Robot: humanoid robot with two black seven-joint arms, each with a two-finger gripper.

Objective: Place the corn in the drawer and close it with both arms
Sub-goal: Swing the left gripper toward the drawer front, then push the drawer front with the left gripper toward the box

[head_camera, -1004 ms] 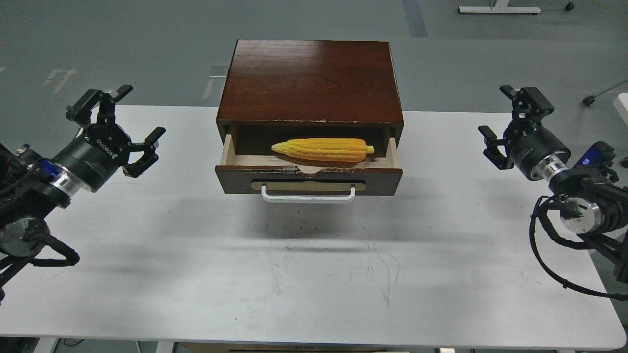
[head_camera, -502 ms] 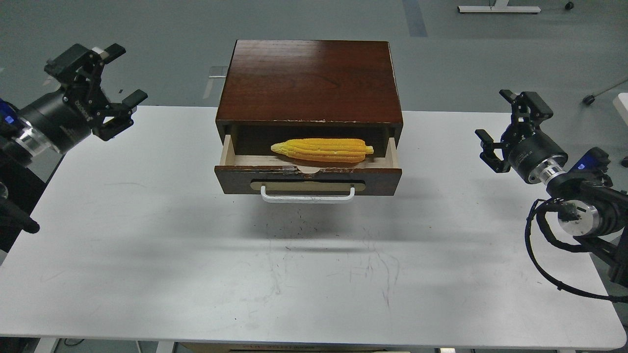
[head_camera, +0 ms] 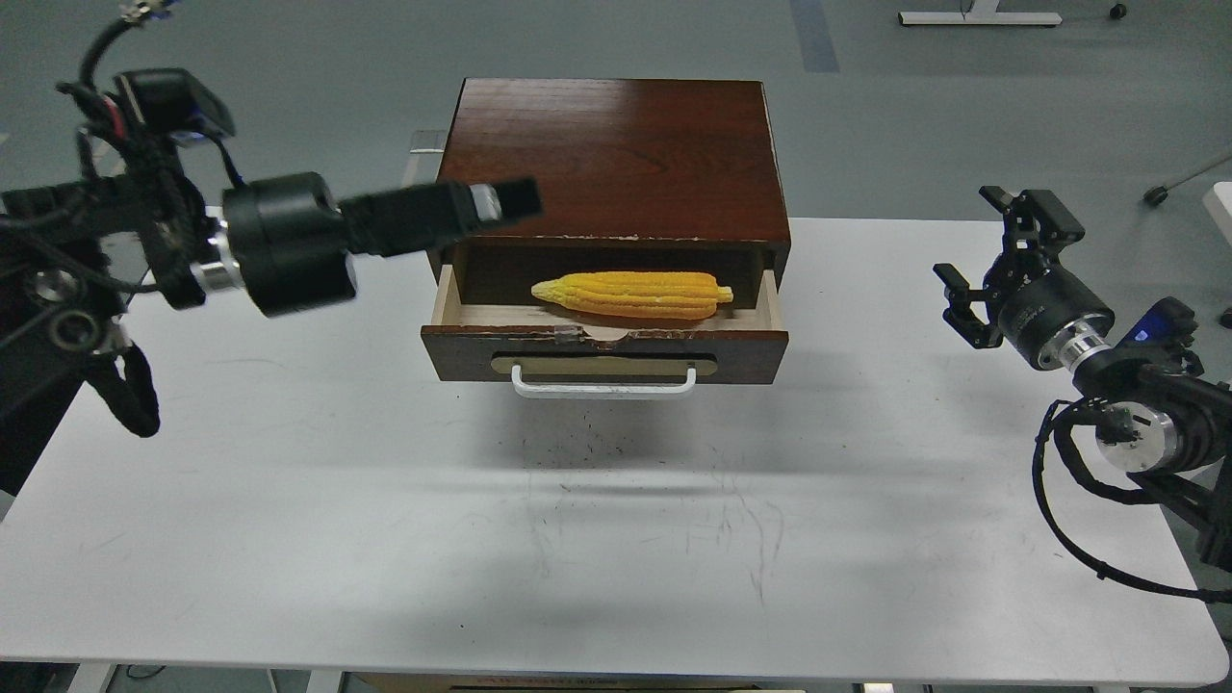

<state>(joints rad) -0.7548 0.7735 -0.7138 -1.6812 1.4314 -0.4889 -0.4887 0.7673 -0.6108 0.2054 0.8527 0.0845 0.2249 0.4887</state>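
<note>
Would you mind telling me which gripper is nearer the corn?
The left. The left gripper hovers just above and left of the corn, over the cabinet's front edge. The right gripper stays far off to the right.

A robotics lab or test hall: a plain white table (head_camera: 616,539), scuffed and scratched, stands on a wide grey painted floor (head_camera: 289,77) with taped or painted markings. A white equipment base on castors (head_camera: 977,16) sits at the far edge, and another castor leg (head_camera: 1179,183) shows at right. No home furnishings surround the small wooden cabinet (head_camera: 606,159)
</note>
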